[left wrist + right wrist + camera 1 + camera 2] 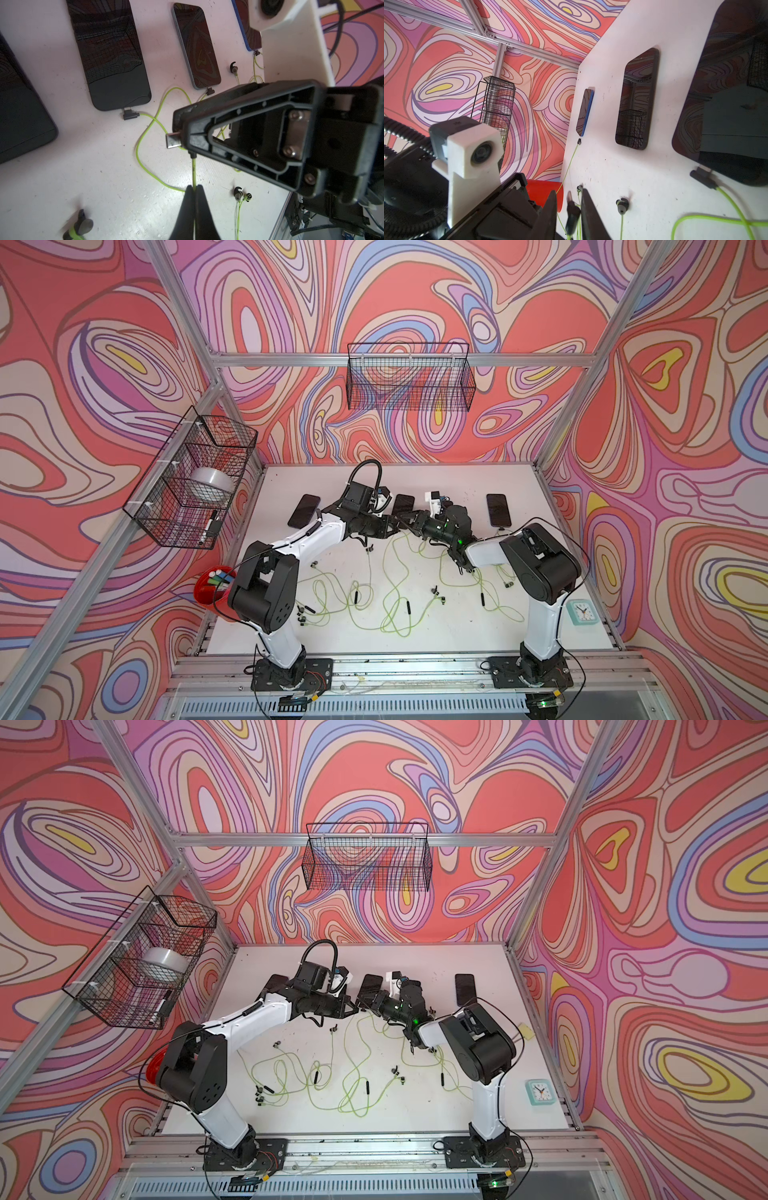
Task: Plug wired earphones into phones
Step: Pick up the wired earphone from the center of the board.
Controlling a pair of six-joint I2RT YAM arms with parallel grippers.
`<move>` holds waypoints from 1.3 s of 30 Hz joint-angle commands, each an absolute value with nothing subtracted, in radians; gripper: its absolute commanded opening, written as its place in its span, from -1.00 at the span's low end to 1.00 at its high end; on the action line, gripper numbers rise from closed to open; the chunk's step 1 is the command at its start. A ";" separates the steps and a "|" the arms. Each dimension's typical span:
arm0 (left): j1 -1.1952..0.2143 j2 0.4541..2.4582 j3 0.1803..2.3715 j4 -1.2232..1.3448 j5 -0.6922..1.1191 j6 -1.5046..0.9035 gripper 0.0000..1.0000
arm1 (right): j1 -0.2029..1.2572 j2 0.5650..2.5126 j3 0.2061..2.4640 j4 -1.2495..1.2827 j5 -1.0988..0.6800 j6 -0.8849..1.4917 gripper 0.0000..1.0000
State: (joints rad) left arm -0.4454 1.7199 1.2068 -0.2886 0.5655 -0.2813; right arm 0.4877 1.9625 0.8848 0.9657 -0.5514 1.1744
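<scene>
White tabletop [415, 639] spreads under both of your arms, which meet tip to tip over its far half. Along the far side lie the phones [304, 511], screens up; in both top views your arms hide part of the row.

In the left wrist view you can count three with a dark plug seated in one short end: the large black phone [112, 58], the grey-edged phone [196, 45] and the blue-edged phone [247, 27]. A fourth phone [20, 104] lies just beside the large one, cut off by the frame.

The wired earphones [408, 608] sprawl in yellow-green loops across the middle of the table, between the phones and the arm bases.

Your right gripper [569, 194] is clamped on a loose plug [172, 141], whose metal tip juts out past the fingers, clear of the table. Your left gripper [194, 194] is pinched tight on that plug's cable [193, 172], a short way along from the plug, and the cable runs straight between the two.
</scene>
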 commanded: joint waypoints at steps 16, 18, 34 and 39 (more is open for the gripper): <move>-0.447 1.704 1.230 -0.297 0.546 -0.272 -1.00 | 0.496 1.983 0.870 0.996 -0.558 1.192 -0.62; -0.447 1.704 1.232 -0.300 0.545 -0.272 -1.00 | 0.497 1.985 0.872 0.996 -0.560 1.192 -0.62; -0.446 1.700 1.235 -0.298 0.542 -0.276 -1.00 | 0.496 1.980 0.870 0.982 -0.553 1.185 -0.89; -0.440 1.657 1.233 -0.321 0.480 -0.301 -0.54 | 0.497 1.962 0.868 0.961 -0.559 1.168 -0.97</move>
State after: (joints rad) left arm -0.4446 1.7145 1.2091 -0.2947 0.5217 -0.2871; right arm 0.4923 1.9747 0.8833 0.9714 -0.5552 1.1900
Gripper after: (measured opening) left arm 0.120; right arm 0.087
